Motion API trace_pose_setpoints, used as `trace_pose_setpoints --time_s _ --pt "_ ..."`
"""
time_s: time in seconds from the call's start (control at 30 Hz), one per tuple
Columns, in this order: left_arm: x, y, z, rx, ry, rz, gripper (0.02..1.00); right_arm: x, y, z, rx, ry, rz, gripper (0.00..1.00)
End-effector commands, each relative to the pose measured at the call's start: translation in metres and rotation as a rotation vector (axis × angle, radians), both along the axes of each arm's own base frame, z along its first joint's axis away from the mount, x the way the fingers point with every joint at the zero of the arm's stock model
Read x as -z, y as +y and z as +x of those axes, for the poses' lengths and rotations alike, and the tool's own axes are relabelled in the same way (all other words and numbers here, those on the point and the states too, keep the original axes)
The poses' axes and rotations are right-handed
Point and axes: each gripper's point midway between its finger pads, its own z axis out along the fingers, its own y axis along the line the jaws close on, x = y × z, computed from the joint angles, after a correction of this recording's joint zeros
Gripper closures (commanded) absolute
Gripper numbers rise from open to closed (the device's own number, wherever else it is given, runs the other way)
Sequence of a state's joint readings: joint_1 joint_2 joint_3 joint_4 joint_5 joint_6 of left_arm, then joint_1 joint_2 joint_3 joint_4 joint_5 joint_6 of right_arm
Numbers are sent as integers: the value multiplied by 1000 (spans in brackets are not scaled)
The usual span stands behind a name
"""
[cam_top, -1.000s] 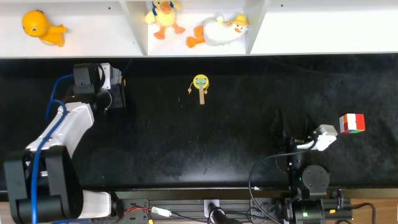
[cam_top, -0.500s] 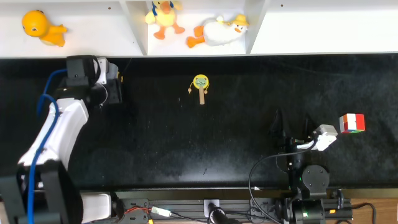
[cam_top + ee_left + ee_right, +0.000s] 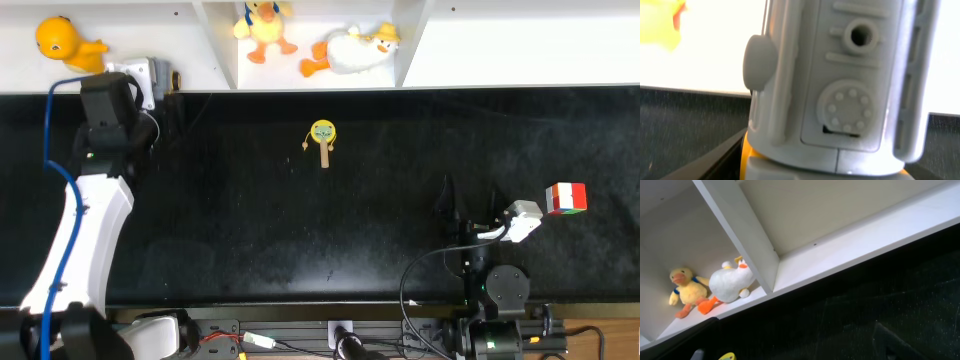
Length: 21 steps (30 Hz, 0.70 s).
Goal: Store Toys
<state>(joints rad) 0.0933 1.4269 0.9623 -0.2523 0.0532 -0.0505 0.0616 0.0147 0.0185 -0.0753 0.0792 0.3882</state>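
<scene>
- Grey robot toy (image 3: 840, 75), with a yellow band at its foot, was clamped in the left gripper (image 3: 140, 85) at the front lip of the white shelf (image 3: 500, 72), by the left compartment.
- Where the fingers met the toy was mostly hidden. In the left wrist view one dark finger (image 3: 710, 161) showed beside the yellow band, and the toy's top and foot were cut off.
- A yellow blur (image 3: 657, 22) lay behind the toy, too soft to name.
- An orange rubber duck (image 3: 68, 42) sat in the left compartment, just beside the held toy.
- In the middle compartment a yellow duckling plush (image 3: 265, 28) stood next to a white duck plush (image 3: 352, 50) lying on its side. The upper edge of the top view cut off the duckling's head.
- A yellow rattle on a stick (image 3: 323, 140) lay on the black desk (image 3: 300, 230), near the shelf and well apart from both arms. In the right wrist view only a sliver of it showed.
- A colour puzzle cube (image 3: 566, 197) rested on the desk near the right edge, just beside the right arm.
- The right gripper (image 3: 795, 327) hung low over the desk with its fingers apart, holding nothing. They were dark against the dark desk and hard to outline.
</scene>
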Motion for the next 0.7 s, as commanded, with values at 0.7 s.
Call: trace_pose_setpoints --time_s 0.7 --pt "2 -4 87 54 -144 -31 682 3 1 0 -2 -2 0 7"
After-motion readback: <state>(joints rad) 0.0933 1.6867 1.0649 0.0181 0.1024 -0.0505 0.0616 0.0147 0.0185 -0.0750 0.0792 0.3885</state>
